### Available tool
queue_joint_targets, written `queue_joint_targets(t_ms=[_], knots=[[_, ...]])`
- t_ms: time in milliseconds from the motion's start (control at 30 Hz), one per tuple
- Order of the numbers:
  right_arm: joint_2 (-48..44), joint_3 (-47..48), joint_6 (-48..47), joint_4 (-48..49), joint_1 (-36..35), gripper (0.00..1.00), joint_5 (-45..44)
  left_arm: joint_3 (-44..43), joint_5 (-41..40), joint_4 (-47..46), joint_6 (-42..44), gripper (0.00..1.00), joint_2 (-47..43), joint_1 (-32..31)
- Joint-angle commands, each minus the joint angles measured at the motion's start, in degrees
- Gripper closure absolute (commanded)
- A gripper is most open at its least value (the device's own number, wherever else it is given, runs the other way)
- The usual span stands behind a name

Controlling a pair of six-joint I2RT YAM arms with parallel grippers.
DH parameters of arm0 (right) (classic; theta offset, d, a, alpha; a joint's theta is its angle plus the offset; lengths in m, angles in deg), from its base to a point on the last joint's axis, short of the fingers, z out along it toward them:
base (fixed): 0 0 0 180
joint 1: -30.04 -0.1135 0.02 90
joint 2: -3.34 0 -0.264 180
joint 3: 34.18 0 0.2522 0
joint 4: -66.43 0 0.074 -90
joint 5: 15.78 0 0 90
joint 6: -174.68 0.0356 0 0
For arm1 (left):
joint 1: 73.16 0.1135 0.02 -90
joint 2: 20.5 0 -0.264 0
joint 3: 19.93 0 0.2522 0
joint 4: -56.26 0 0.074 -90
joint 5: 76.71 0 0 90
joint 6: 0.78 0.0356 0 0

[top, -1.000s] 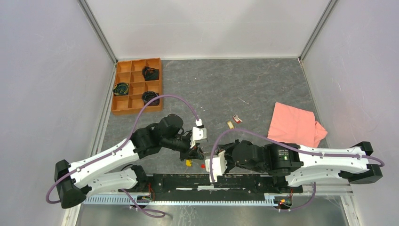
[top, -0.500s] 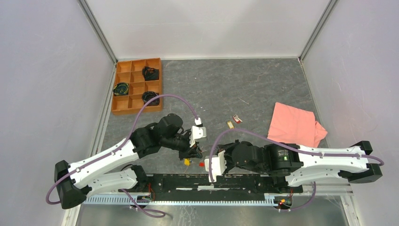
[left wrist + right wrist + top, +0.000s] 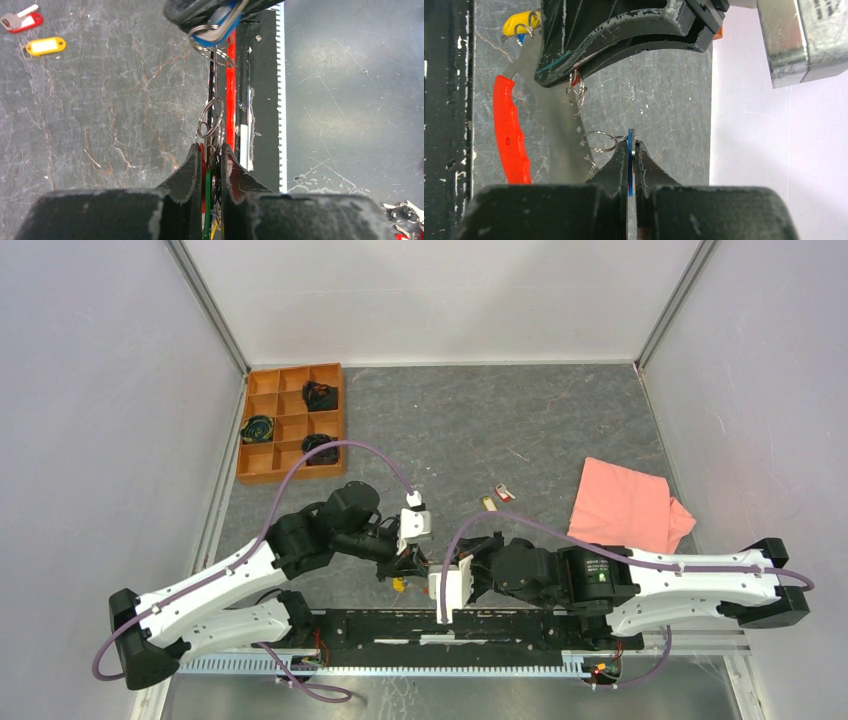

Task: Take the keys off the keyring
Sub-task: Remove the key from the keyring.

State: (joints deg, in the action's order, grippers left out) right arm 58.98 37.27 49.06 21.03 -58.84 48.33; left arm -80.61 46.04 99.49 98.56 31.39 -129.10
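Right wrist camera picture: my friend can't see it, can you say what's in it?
The right tool is pinched shut on a thin blue plastic key head that has a small silver wire ring hooked on. Above it, the black left tool grips a cluster of silver rings, beside a curved red strap and a yellow key head.

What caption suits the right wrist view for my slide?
Right hand pinches a thin blue plastic-headed key, small metal ring beside it.

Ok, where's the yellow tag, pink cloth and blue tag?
Yellow plastic key tag [image 3: 46, 46]: left wrist view, its upper left.
Pink cloth [image 3: 625, 505]: top view, its right side.
Blue plastic tag [image 3: 630, 136]: right wrist view, its middle.
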Motion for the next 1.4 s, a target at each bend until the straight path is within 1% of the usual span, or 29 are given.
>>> queue_joint_targets(t_ms=[0,167,733,900,967,1067,1200,1267,1367], knots=[[0.6,0.6,-2.0,6.8,-0.2,1.0,-5.1,-1.3,3.6,-0.9,2.8,0.98,-1.0,0.1],[0.8,0.8,-1.8,7.0,-0.2,1.0,-4.6,-1.2,3.8,-0.9,3.3,0.98,-1.0,0.1],[1.1,3.3,-0.5,3.6,-0.2,1.0,4.2,-1.7,-4.2,0.6,2.3,0.98,1.5,0.2],[1.8,3.1,0.8,2.4,-0.2,1.0,5.2,-2.2,-5.5,0.5,2.3,0.98,1.9,0.3],[1.9,2.6,1.4,2.2,-0.2,1.0,3.4,-2.1,-5.7,0.4,2.9,0.98,1.7,0.2],[2.0,3.1,1.7,2.2,-0.3,1.0,-2.2,-1.4,-3.3,-1.0,4.2,0.98,0.5,0.2],[2.4,5.5,2.0,3.4,-0.2,1.0,-2.7,0.3,-4.1,-5.1,4.4,0.86,-2.4,0.2],[3.2,6.2,2.3,3.5,-0.2,1.0,-3.6,0.6,-4.6,-6.6,4.5,0.77,-3.5,0.2],[4.3,6.8,3.5,4.0,-0.2,1.0,-5.8,1.7,-5.7,-9.4,4.0,0.67,-5.2,0.2]])
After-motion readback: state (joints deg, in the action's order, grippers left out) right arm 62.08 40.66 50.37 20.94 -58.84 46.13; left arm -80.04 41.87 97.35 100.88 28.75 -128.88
